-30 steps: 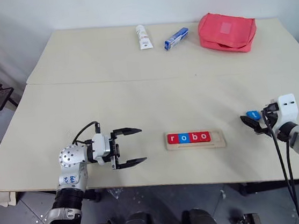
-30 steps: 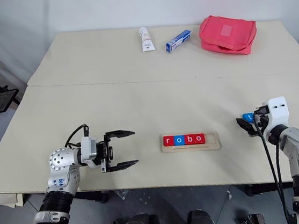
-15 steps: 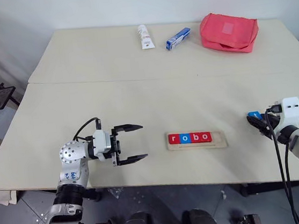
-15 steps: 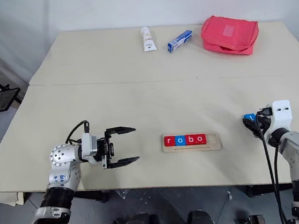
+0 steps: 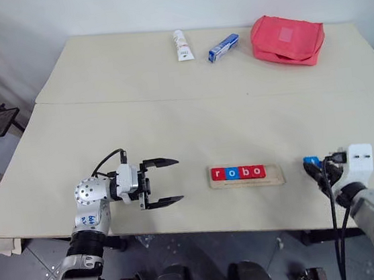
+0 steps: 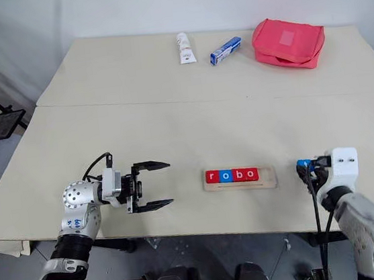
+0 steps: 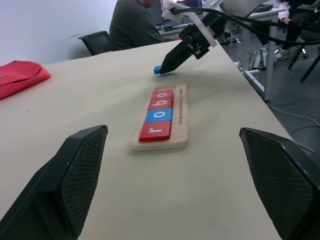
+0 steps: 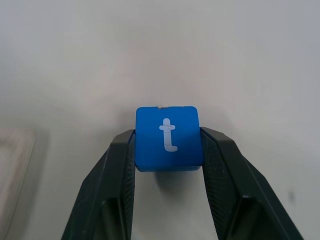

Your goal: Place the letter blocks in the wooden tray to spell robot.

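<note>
Blue letter block "t" point(image 8: 167, 137): clamped flat between the two black fingers point(image 8: 112, 170) of the right gripper point(image 5: 315, 168), letter face up, just above the tabletop and a short way to the right of the wooden tray, apart from it. Wooden tray point(image 5: 246, 180): pale strip lying lengthwise near the front edge of the table point(image 5: 171, 121), about midway between the two grippers; in the left wrist view a bare groove runs alongside the tiles. Seated in the tray from its left end, touching in a row: red "r" block point(image 5: 218, 173), blue "o" block point(image 5: 230, 173), red "b" block point(image 5: 244, 172), red "o" block point(image 5: 257, 171); the space at the tray's right end is unfilled. Left gripper point(image 5: 168, 181): fingers spread wide and holding nothing, level above the table, pointing toward the tray and well apart from it. Far side of the table: white tube point(image 5: 181, 45), blue-and-white box point(image 5: 222, 47) just beside it, red pouch point(image 5: 287, 39) further right. Left wrist view, beyond the table: a seated person point(image 7: 135, 22) in dark clothing.
</note>
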Robot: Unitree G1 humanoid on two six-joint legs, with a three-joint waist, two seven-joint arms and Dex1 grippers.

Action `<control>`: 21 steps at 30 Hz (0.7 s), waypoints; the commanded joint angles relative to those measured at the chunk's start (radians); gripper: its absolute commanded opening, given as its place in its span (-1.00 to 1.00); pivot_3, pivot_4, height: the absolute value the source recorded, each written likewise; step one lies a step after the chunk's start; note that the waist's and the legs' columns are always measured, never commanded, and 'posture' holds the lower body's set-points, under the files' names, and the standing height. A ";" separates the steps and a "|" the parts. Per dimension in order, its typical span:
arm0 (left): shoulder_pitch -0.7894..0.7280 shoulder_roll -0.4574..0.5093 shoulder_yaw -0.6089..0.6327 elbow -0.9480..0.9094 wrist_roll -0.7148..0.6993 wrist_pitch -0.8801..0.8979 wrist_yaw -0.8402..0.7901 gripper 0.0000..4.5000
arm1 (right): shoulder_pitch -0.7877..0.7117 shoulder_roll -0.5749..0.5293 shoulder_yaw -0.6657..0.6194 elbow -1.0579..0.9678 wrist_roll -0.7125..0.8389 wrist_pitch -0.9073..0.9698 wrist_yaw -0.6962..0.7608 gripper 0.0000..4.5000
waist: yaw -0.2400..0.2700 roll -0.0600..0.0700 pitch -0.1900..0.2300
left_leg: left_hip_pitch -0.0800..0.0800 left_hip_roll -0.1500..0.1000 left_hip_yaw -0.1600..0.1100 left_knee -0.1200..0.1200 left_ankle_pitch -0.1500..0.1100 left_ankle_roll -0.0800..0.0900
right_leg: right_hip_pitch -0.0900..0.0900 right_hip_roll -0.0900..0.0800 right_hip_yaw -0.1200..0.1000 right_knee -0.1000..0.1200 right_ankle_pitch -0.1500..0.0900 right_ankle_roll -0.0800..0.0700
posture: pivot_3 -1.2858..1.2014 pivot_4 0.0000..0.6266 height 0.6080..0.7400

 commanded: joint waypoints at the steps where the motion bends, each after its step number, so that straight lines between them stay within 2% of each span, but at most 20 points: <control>1: 0.000 0.006 0.005 -0.017 -0.020 0.003 -0.022 1.00 | 0.044 0.042 -0.009 -0.109 0.024 0.027 -0.044 -0.35 | -0.001 0.000 0.000 | 0.000 0.000 0.000 0.000 0.000 0.000 | 0.000 0.000 0.001 0.000 0.000 0.000 | 0.03 -0.52 1.00; 7: -0.015 -0.001 0.005 -0.011 -0.021 0.009 -0.038 1.00 | 0.072 0.077 0.019 -0.124 0.016 0.007 -0.054 -0.35 | -0.005 0.000 0.000 | 0.001 0.001 0.001 0.000 0.000 0.000 | 0.000 0.002 0.003 0.000 0.000 0.000 | 0.03 -0.52 1.00; 14: -0.011 0.001 0.009 -0.021 -0.019 0.010 -0.037 1.00 | 0.102 0.022 0.015 -0.154 0.038 -0.017 0.013 0.76 | -0.005 0.000 0.000 | 0.001 0.001 0.001 0.000 0.000 0.000 | -0.001 0.002 0.004 0.000 0.000 0.000 | 0.03 -0.52 1.00; 16: -0.008 0.002 0.010 -0.025 -0.018 0.010 -0.034 1.00 | 0.128 -0.036 0.013 -0.166 0.044 -0.013 0.068 0.99 | -0.004 0.000 0.000 | 0.001 0.001 0.001 0.000 0.000 0.000 | 0.000 0.002 0.005 0.000 0.000 0.000 | 0.03 -0.52 1.00; 18: -0.006 0.002 0.010 -0.027 -0.018 0.010 -0.030 1.00 | 0.162 -0.116 0.015 -0.176 0.047 -0.016 0.143 0.99 | -0.001 0.000 0.000 | 0.001 0.000 0.001 0.000 0.000 0.000 | 0.000 0.002 0.005 0.000 0.000 0.000 | 0.03 -0.52 1.00; 21: -0.004 0.000 0.011 -0.029 -0.015 0.008 -0.024 1.00 | 0.220 -0.330 0.026 -0.159 0.030 -0.068 0.351 0.99 | 0.000 0.001 0.000 | 0.001 0.000 0.002 0.000 0.000 0.001 | 0.000 0.002 0.006 -0.001 0.000 0.000 | 0.03 -0.52 1.00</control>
